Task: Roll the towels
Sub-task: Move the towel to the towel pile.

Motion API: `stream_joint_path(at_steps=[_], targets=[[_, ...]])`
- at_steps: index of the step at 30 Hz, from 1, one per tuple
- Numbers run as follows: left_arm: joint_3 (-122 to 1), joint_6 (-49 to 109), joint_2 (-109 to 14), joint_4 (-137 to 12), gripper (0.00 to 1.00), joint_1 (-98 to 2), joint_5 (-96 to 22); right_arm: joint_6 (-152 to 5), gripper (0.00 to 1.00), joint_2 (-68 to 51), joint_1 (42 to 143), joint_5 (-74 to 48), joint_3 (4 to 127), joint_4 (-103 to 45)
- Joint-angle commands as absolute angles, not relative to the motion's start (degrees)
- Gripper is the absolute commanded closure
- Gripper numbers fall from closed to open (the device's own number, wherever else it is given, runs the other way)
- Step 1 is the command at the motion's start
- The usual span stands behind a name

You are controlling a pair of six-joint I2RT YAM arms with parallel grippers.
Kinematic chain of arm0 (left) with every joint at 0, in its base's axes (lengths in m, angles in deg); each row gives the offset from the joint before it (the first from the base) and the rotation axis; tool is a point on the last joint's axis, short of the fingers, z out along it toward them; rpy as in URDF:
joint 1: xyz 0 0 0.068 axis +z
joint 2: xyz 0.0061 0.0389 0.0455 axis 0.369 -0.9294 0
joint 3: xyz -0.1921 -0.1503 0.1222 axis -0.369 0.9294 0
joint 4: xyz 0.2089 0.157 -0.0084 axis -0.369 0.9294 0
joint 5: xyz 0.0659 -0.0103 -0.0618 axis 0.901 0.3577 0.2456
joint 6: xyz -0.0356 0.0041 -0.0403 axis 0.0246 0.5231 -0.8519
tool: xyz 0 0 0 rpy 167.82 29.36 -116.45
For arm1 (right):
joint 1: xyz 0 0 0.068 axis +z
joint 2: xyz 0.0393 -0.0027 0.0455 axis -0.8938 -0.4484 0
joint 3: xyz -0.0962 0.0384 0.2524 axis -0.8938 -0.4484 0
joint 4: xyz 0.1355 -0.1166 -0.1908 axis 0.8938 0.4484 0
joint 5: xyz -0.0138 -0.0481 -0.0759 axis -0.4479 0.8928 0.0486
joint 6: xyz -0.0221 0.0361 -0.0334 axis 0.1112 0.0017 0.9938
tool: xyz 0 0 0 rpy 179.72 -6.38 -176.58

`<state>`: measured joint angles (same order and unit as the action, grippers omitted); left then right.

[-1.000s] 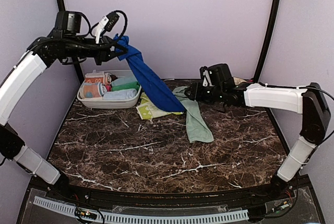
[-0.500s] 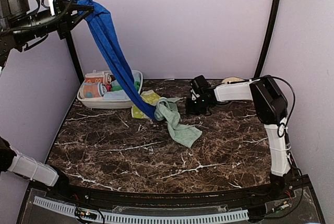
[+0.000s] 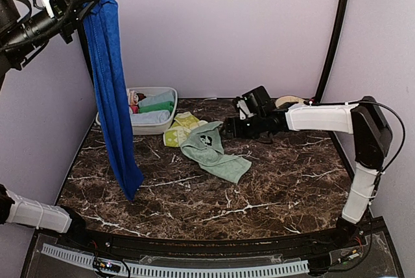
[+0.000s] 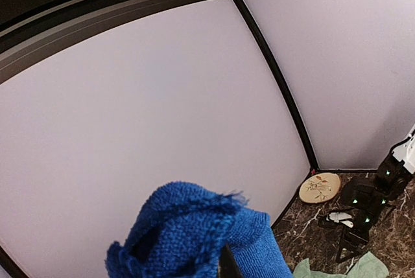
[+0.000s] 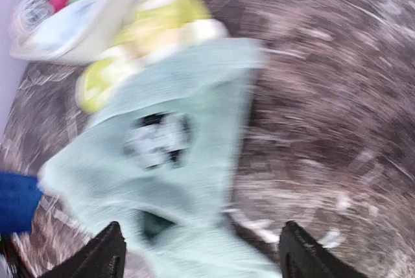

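- Tub point(image 3: 153, 129) holds rolled cloths point(image 3: 155, 107)
- Left fingers point(image 3: 83, 6) clamp the blue towel point(image 3: 110, 96), which hangs straight below them
- Right fingers point(image 5: 109, 255) spread apart; the mint towel point(image 5: 175, 161) lies on the table point(image 3: 292, 181) just ahead of them

The left gripper point(image 3: 83, 4) is now higher and farther left than a second ago, up in the top left corner of the overhead view. The blue towel point(image 3: 110, 103) no longer slants down to the middle of the table. It hangs straight from that gripper, its lower end at the left side, off the other cloths and in front of the left end of the white bin point(image 3: 159, 119). The mint green towel point(image 3: 214, 155) has been dragged left, and a dark-and-white patch now shows on it. The yellow-green towel point(image 3: 183, 127) is uncovered. The right gripper point(image 3: 225, 129) is still by the mint green towel's far edge, its arm stretched out again after folding.
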<state>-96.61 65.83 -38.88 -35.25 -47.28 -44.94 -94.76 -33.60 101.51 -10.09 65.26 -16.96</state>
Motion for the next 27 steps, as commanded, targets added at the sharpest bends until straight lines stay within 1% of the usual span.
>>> stream_joint_path(at_steps=[1,2,4,6,7,8,9,11,13,14,20,24,25,26,27], targets=[[-95.45,68.21,-37.27,-39.65,1.00,-47.32,-43.21,-89.31,0.15,-33.46,109.20,-15.31,64.33,-19.74],[-95.62,68.40,-37.14,-39.37,1.00,-47.35,-43.11,-89.10,0.13,-34.48,110.36,-15.67,64.89,-19.33],[-96.15,68.45,-36.91,-38.63,1.00,-47.39,-43.09,-89.35,0.13,-36.93,112.12,-15.21,65.96,-19.49],[-96.98,68.69,-36.83,-37.10,1.00,-47.40,-43.53,-89.98,0.17,-40.08,112.84,-15.22,68.47,-19.04],[-97.31,68.76,-36.65,-36.52,1.00,-47.34,-43.77,-90.30,0.22,-42.04,113.04,-14.84,70.29,-18.14],[-97.49,68.72,-36.48,-36.07,1.00,-47.36,-43.86,-90.62,0.30,-44.59,113.14,-14.50,72.59,-16.81],[-97.65,68.72,-36.31,-35.70,1.00,-47.33,-44.07,-90.76,0.40,-46.47,113.12,-13.96,75.86,-15.07],[-97.94,68.72,-35.86,-34.87,1.00,-47.33,-44.54,-90.50,0.63,-49.42,113.13,-12.31,80.13,-11.79],[-98.08,68.76,-35.51,-33.93,1.00,-47.38,-44.97,-90.19,0.91,-50.36,112.57,-7.44,83.17,-9.35],[-98.16,68.80,-35.34,-33.51,1.00,-47.40,-45.21,-90.22,1.00,-50.18,111.86,-5.70,84.23,-8.55],[-97.65,68.31,-35.18,-31.72,1.00,-47.37,-46.94,-93.27,1.00,-45.27,102.71,-1.79,87.89,-10.72],[-97.05,67.88,-35.52,-31.26,1.00,-47.36,-47.16,-90.39,1.00,-45.98,101.08,2.22,95.34,-8.97],[-96.69,67.72,-35.49,-31.34,1.00,-47.32,-46.94,-89.79,0.84,-46.75,101.11,1.15,97.21,-8.00],[-95.92,67.64,-35.49,-31.51,1.00,-47.34,-46.83,-89.37,0.63,-47.84,101.21,-0.10,98.89,-6.88],[-95.17,67.25,-35.38,-31.68,1.00,-47.36,-46.48,-89.13,0.50,-48.32,101.49,-0.96,100.08,-5.81]])
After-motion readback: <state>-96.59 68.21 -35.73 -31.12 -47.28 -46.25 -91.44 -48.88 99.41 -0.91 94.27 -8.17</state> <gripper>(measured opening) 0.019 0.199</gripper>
